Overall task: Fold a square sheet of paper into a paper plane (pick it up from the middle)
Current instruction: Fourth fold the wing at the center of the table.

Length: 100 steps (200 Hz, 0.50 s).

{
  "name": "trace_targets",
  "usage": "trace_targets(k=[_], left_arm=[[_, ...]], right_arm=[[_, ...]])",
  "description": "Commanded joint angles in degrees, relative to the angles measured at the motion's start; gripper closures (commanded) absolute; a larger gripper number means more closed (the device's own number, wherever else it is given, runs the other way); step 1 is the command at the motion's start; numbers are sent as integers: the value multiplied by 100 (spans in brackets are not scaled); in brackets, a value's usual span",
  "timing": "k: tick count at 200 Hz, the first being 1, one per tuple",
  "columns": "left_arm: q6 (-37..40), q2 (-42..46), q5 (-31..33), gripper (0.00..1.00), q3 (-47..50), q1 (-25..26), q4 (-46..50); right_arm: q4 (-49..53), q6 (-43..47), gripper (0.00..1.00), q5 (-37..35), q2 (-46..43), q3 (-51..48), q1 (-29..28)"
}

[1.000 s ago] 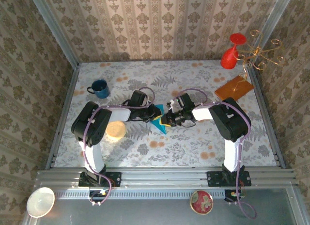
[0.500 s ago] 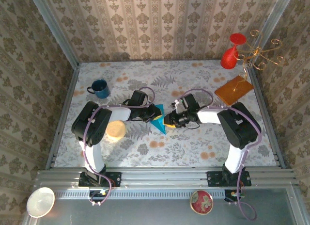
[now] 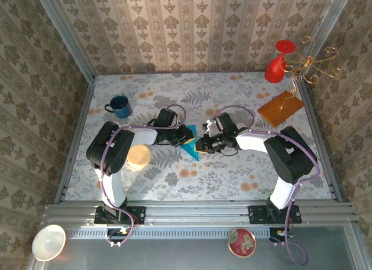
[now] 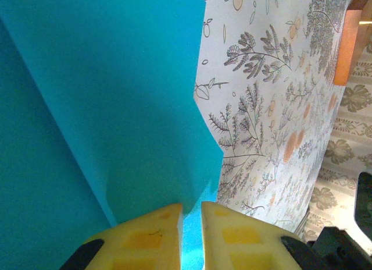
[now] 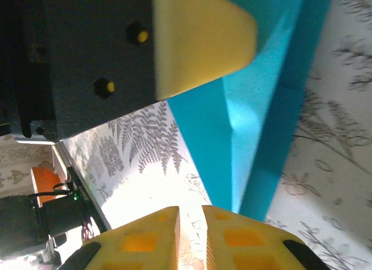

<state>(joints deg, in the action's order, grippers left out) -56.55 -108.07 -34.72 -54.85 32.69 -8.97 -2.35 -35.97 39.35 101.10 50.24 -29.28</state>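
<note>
The square sheet of paper (image 3: 191, 150), teal-blue and already folded into overlapping layers, lies near the middle of the flowered table (image 3: 244, 177) with a sharp point towards 6 o'clock. The left gripper (image 3: 185, 137) reaches in from 9 o'clock. In its wrist view, the left gripper (image 4: 192, 235) has its yellow fingers (image 4: 148, 238) pressed close on a strip of the sheet (image 4: 104, 107), with teal showing in the slit between them and a creased flap rising towards 12 o'clock. The right gripper (image 3: 201, 145) comes from 3 o'clock and meets the sheet's edge. Seen from the right wrist, this gripper (image 5: 190, 238) has its fingers (image 5: 238, 244) drawn nearly together with only pale tablecloth in the gap. The lower corner of the paper (image 5: 256, 107) ends just above them, and the other arm's yellow finger (image 5: 197, 37) rests on the sheet at 12 o'clock. From the sheet, a blue mug (image 3: 120, 106) stands well apart at 10 o'clock, an orange-brown sheet (image 3: 281, 105) lies at 2 o'clock, a red vase (image 3: 277, 63) stands beyond that, and a round tan disc (image 3: 139, 156) sits at 9 o'clock.
</note>
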Motion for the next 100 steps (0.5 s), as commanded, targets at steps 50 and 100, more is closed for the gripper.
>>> trace_targets(k=[50, 100], left_arm=[[30, -160, 27, 83, -114, 10, 139], [39, -168, 27, 83, -105, 10, 148]], right_arm=[[295, 107, 80, -30, 441, 302, -166], [329, 106, 80, -88, 525, 286, -166]])
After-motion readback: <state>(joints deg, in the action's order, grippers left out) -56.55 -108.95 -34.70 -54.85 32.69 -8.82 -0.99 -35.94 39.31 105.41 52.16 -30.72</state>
